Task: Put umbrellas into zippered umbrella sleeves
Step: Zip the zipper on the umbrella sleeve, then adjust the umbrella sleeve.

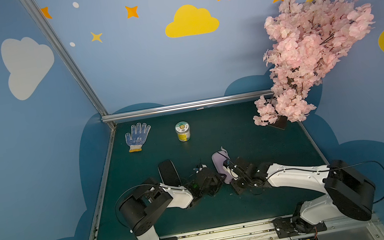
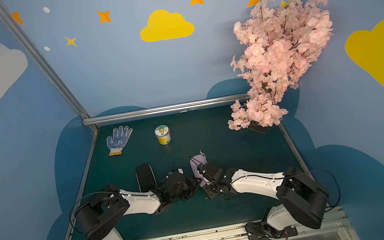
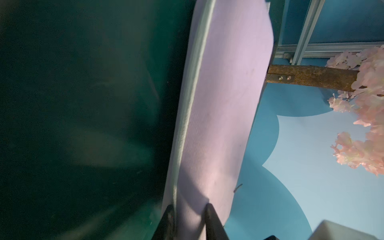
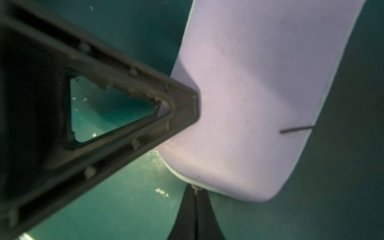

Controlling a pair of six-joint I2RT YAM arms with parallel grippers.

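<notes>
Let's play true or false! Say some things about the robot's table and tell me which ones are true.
1. The glove lies at the far end of the table. True.
2. The black sleeve is wide open. False: it lies closed.
3. The left gripper holds the lilac sleeve. True.
4. The jar has tipped over. False: it stands upright.
5. The right gripper is wide open. False: it is shut, at the lilac sleeve's edge.
</notes>
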